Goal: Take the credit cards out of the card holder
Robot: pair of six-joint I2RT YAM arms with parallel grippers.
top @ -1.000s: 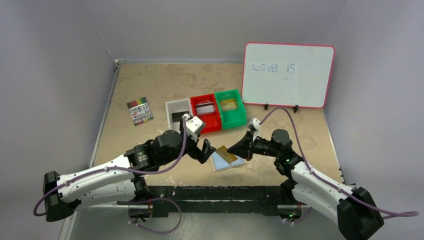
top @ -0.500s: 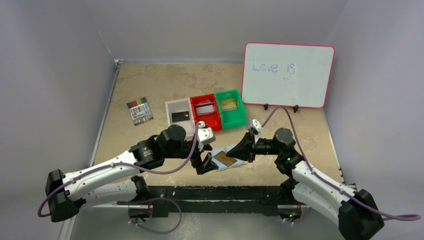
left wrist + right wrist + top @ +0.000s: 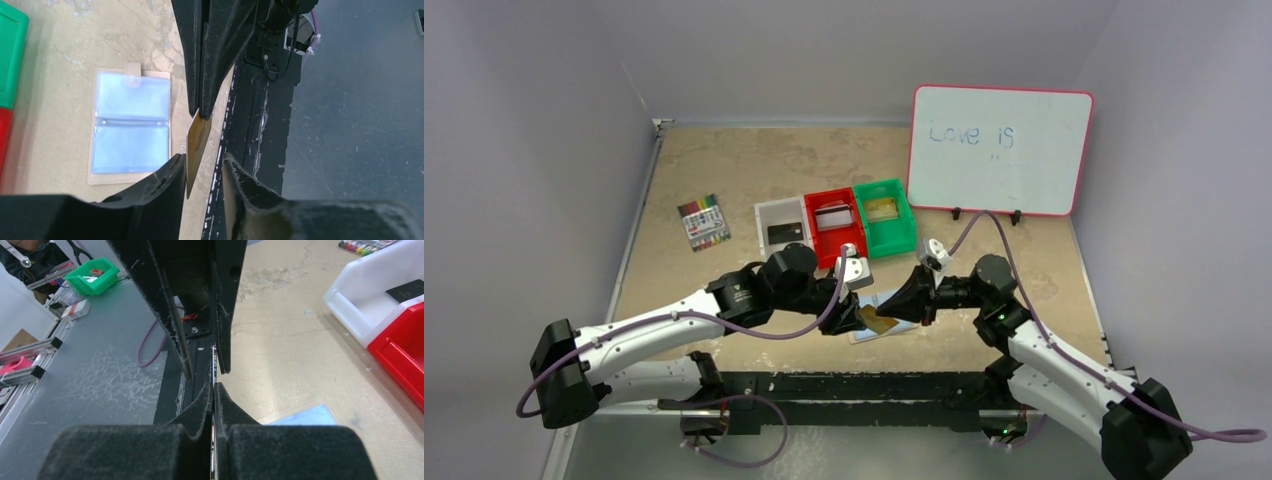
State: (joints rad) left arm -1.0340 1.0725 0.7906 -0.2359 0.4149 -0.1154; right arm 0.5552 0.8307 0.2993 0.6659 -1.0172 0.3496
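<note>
The card holder lies open on the table, pale blue inside with a tan rim. Well above it, a gold credit card hangs on edge. My right gripper is shut on its far end. My left gripper straddles the near end. One of its fingers touches the card, and a gap remains on the other side. A black card lies in the white bin, a silver one in the red bin, and a gold one in the green bin.
White, red and green bins stand in a row just behind the grippers. A marker pack lies at the left. A whiteboard stands at the back right. The table's black front edge is close by.
My left arm has swung right, up to the gold card, and its jaws have narrowed round the card's near end. The right gripper has lifted the card slightly higher above the holder.
</note>
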